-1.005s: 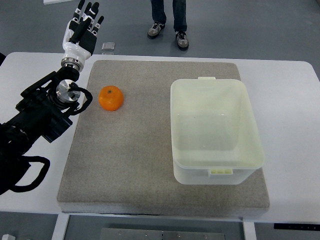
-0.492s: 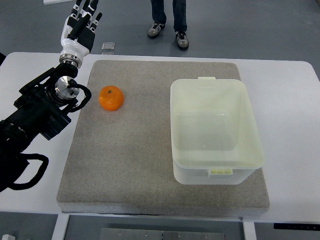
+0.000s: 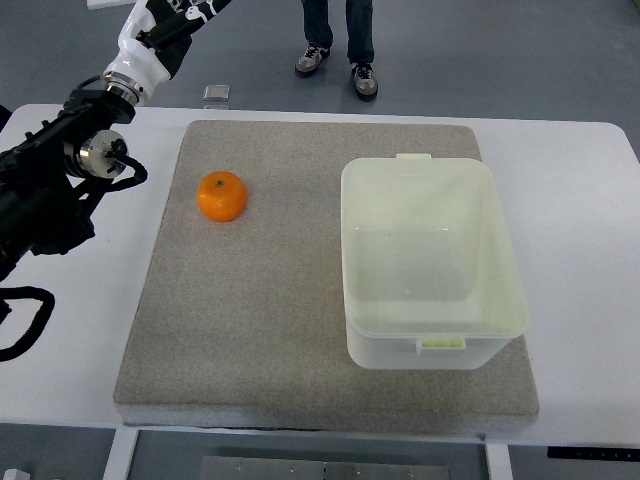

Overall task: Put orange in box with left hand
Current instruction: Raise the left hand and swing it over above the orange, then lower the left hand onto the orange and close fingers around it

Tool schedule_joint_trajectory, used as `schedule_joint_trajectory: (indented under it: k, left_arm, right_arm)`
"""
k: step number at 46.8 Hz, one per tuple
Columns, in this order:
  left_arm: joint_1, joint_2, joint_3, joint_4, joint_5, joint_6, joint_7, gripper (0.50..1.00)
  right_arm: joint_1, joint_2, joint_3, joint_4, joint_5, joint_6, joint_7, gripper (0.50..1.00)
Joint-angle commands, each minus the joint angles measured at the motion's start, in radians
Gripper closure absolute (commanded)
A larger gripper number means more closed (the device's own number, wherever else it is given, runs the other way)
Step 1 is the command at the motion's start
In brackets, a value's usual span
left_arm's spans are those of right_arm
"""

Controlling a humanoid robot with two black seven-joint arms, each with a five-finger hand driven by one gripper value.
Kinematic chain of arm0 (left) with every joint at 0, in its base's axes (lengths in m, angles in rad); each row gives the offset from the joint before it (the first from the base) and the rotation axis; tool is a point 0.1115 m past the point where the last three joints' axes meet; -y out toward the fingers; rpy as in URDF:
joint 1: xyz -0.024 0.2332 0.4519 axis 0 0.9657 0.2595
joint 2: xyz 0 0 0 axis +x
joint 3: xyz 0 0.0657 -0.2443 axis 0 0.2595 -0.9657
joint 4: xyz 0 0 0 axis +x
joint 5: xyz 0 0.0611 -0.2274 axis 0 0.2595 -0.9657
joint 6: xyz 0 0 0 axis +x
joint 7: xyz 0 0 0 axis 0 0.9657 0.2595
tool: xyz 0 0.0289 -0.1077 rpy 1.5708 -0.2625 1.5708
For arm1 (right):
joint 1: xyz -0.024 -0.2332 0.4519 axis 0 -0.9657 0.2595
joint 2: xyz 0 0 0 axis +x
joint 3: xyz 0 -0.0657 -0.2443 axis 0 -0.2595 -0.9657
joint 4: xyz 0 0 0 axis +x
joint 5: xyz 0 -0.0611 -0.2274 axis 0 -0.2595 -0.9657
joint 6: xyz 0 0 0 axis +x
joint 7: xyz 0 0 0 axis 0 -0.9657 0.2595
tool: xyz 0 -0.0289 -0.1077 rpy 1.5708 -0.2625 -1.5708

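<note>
- orange (image 3: 222, 196) sits on the grey mat (image 3: 300, 330), left part of it, toward the far edge, stem dimple facing up
- nothing touching the orange, it lies free on the mat
- box (image 3: 430, 262) is a pale translucent tub, on the right half of the mat, open top, nothing visible inside, small tabs at its near and far rims
- orange and box well apart, bare mat between them
- left hand (image 3: 160, 32) at the top left corner, raised beyond the far edge of the table, partly cut off by the top edge of the frame
- the white palm/wrist part and part of the dark fingers show, one reaching right; cannot tell how far the fingers are spread or curled
- left hand has hold of nothing that can be seen, well apart from the orange
- left arm (image 3: 55, 190) black, comes in from the left edge, lies over the white table (image 3: 590, 250) left of the mat, metal wrist joint near the mat's far left corner
- mat lies on the white table, covering most of the middle
- person's legs and shoes (image 3: 338, 60) stand on the grey floor past the far table edge
- small square grey object (image 3: 216, 95) on the floor near the table's far edge
</note>
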Motion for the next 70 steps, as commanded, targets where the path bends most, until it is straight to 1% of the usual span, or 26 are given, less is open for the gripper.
schedule_joint_trajectory:
  k: [1,3,5,9,12,22,30,34,38,46,50,58,70]
  left_arm:
    - [-0.008,0.043,0.055,-0.057,0.266,-0.006,-0.002,0.512]
    - [-0.019,0.062,0.089,-0.09,0.373,-0.012,-0.008,0.512]
    - [-0.03,0.088,0.122,-0.123,0.464,-0.017,-0.028,0.516]
    - [-0.067,0.151,0.196,-0.161,0.576,-0.026,-0.097,0.516]
    - [-0.105,0.187,0.27,-0.172,0.61,-0.031,-0.139,0.519]
    - [-0.246,0.229,0.521,-0.181,0.639,-0.025,-0.139,0.516]
    - [-0.32,0.255,0.617,-0.183,0.844,-0.012,-0.139,0.514]
    - [-0.327,0.26,0.617,-0.189,0.981,-0.012,-0.139,0.512]
    - [-0.338,0.28,0.617,-0.218,1.073,-0.012,-0.139,0.512]
    - [-0.346,0.315,0.623,-0.321,1.093,-0.022,-0.139,0.512]
    - [-0.347,0.315,0.676,-0.348,1.101,-0.017,-0.139,0.512]
    - [-0.344,0.313,0.73,-0.354,1.153,0.007,-0.139,0.512]
    - [-0.334,0.306,0.73,-0.353,1.168,0.007,-0.139,0.51]
  right_arm:
    - [0.0,0.0,-0.001,0.0,0.0,0.0,0.0,0.568]
    - [0.0,0.0,-0.001,0.0,0.0,0.0,0.0,0.568]
    - [0.0,0.0,0.001,0.0,0.0,0.0,0.0,0.568]
    - [0.0,0.0,0.001,0.0,0.0,0.0,0.0,0.568]
    - [0.0,0.0,-0.001,0.0,0.0,0.0,0.0,0.568]
    - [-0.002,0.0,-0.001,0.0,0.0,0.0,0.0,0.568]
    - [0.0,0.0,0.001,0.0,0.0,0.0,0.0,0.568]
    - [0.0,0.0,-0.001,0.0,0.0,0.0,0.0,0.568]
    - [-0.002,0.0,0.001,0.0,0.0,0.0,0.0,0.568]
    - [0.0,0.0,-0.001,0.0,0.0,0.0,0.0,0.568]
    - [0.0,0.0,-0.001,0.0,0.0,0.0,0.0,0.568]
    - [0.0,0.0,0.001,0.0,0.0,0.0,0.0,0.568]
    - [0.0,0.0,-0.001,0.0,0.0,0.0,0.0,0.568]
